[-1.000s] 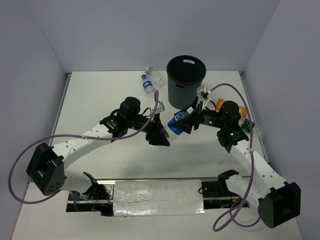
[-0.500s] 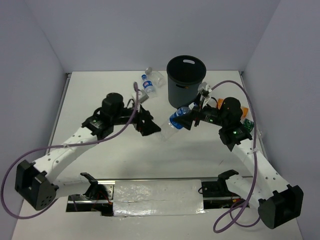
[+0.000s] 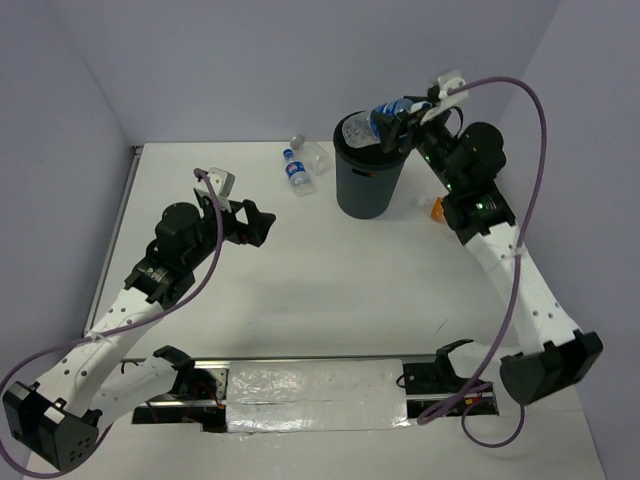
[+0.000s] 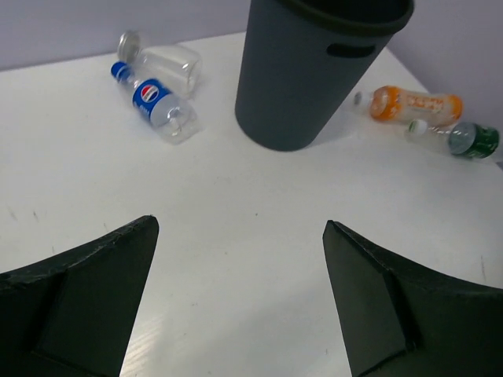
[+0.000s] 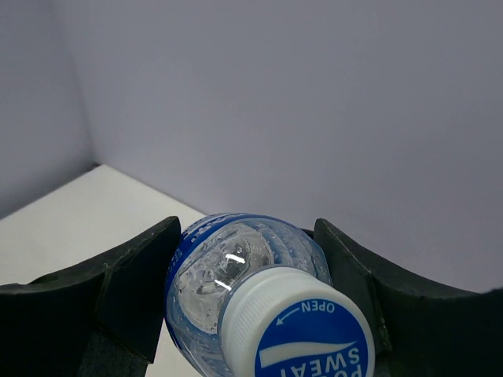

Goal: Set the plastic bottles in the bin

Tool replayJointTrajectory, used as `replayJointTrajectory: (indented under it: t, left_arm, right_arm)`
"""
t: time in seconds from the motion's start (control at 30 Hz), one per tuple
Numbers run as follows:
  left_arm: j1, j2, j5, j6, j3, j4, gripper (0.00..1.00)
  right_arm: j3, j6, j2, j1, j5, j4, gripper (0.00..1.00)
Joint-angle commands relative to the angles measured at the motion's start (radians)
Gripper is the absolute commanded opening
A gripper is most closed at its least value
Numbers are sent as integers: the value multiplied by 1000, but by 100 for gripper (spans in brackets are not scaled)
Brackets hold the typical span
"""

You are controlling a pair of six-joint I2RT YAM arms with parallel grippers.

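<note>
Bright, even, diffuse light falls from above. Shadows are faint and soft: a pale one lies at the foot of the bin on the white table. Small white glints mark the clear bottle in the right wrist view. The fingers of the left gripper read dark, with little detail.

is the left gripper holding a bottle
No, the left gripper is open, with only table showing between its fingers.
</note>
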Motion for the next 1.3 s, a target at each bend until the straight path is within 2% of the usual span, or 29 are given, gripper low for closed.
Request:
replayJointTrajectory:
  t: [0.0, 0.1, 0.13, 0.2, 0.23, 0.27, 0.33, 0.4, 0.57, 0.7, 0.73, 0.8, 0.87, 0.97, 1.07, 1.17, 1.27]
  left_arm:
    - [7, 1, -41, 4, 22, 10, 99]
    - [10, -15, -35, 5, 19, 10, 99]
    - [13, -18, -34, 7, 19, 10, 99]
    - [17, -25, -35, 10, 16, 10, 99]
    - [21, -31, -35, 8, 13, 10, 99]
    - [24, -32, -34, 7, 11, 10, 99]
    - [27, -29, -29, 8, 11, 10, 99]
    - [30, -26, -29, 11, 16, -16, 99]
    - [35, -12, -21, 20, 23, -28, 99]
    - [38, -11, -5, 20, 30, -37, 99]
    - [37, -12, -5, 20, 30, -37, 99]
    - [38, -18, 2, 21, 30, -40, 99]
    - [38, -23, 3, 24, 30, -41, 99]
    - [38, -29, 9, 27, 28, -40, 99]
    - [38, -25, 12, 28, 30, -42, 99]
    - [37, -17, 15, 31, 33, -48, 100]
    - [38, -11, 20, 33, 34, -50, 99]
  right_arm:
    - [91, -78, 124, -3, 206, 18, 13]
    - [135, -121, 202, -3, 258, 12, 28]
    - [152, -132, 221, -5, 269, 12, 39]
    - [175, -155, 265, -3, 307, 3, 52]
    - [193, -178, 277, -6, 322, 0, 71]
    - [195, -190, 294, -8, 353, 3, 80]
    - [194, -210, 301, -12, 369, 0, 94]
    - [189, -210, 287, -15, 360, -29, 99]
    - [194, -273, 189, -18, 249, -245, 100]
    - [119, -436, 59, -43, 78, -446, 100]
    - [105, -463, 58, -49, 67, -446, 100]
    - [56, -539, 20, -64, 68, -557, 100]
    - [14, -590, 6, -98, 94, -667, 100]
    - [-137, -684, -2, -156, 196, -727, 100]
    - [-260, -762, -29, -219, 343, -677, 100]
    - [-406, -918, -51, -259, 466, -597, 100]
    - [-486, -1010, -20, -310, 534, -551, 100]
